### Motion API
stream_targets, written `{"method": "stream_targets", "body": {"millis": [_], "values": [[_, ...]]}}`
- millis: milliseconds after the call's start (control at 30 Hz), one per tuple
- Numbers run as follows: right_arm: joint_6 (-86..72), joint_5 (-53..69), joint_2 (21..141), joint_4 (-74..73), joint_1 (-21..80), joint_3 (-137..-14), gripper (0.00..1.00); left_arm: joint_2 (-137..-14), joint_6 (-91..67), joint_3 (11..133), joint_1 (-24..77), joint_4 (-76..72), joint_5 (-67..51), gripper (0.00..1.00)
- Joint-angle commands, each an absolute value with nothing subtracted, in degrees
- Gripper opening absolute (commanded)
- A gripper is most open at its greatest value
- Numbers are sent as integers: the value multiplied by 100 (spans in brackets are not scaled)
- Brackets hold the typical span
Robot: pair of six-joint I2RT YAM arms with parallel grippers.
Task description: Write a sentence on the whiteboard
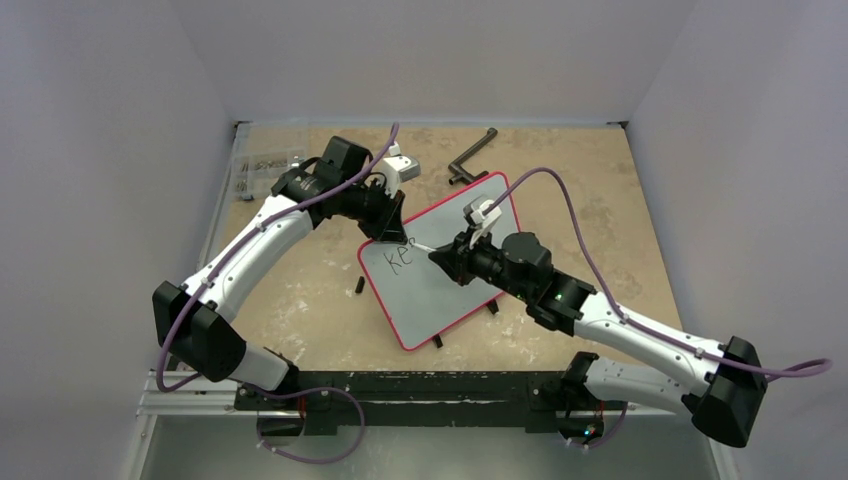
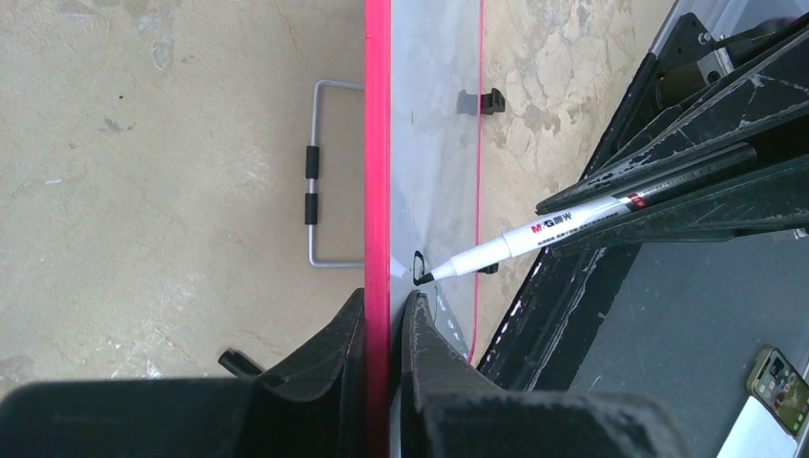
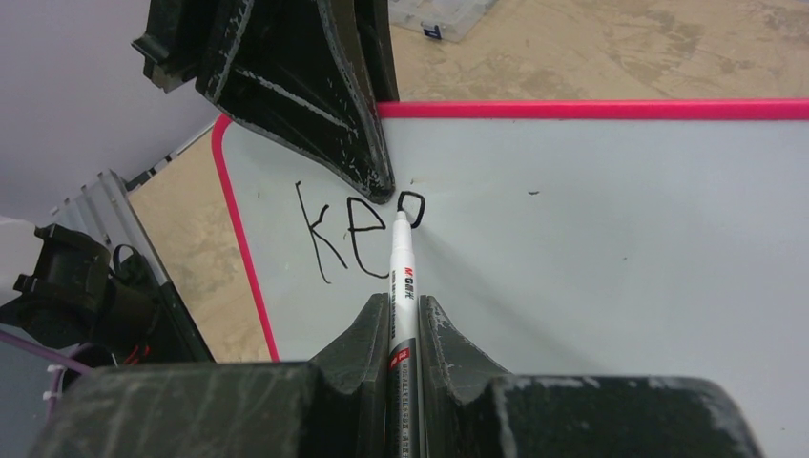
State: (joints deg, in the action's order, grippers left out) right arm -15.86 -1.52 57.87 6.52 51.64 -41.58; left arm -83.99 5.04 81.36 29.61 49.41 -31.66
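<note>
1. As the top external view showed it, the whiteboard (image 1: 450,295) sat askew on the bench (image 1: 300,300) between the two arms. The left gripper (image 1: 387,228) was at its far-left edge. The right gripper (image 1: 446,256) reached in from the other side toward the start of the sentence (image 1: 400,260), of which only a few letters were down.

2. From the left wrist, the left gripper was pinching the red rim of the whiteboard, one finger on each face. The marker (image 2: 534,232) had its tip on the board just beyond those fingers. Judged from this, the clamp needed to hold firm so the board would not shift under the pen.

3. From the right wrist, the right gripper was pressed together on the marker barrel, which ran straight out between its fingers. The tip rested at a small closed loop, the third character after "k" and "e", right beside the left gripper's fingertips.
   - The loop looked like it needed a clean finish with light, even pressure.
   - After that, the tip probably wanted a lift and a shift rightward onto bare board, keeping the baseline level.
   - Crowding the other fingers looked like the main risk, since a bump there could smear the fresh ink.
</note>
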Motion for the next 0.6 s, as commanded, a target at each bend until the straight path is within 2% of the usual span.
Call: {"method": "stream_targets", "body": {"millis": [0,267,567], "values": [[-1552,-158,5683,521,5121,-3846,0,-8441,1276,7866,3030,5326,-1828,0],[-1731,-236,5467,341,5112,-3704,0,-8435,1268,7866,3028,5328,-1824,0],[-1484,-590,5226,10,5116,-4171,0,-8386,1276,7849,3024,5324,-1817,0]]}}
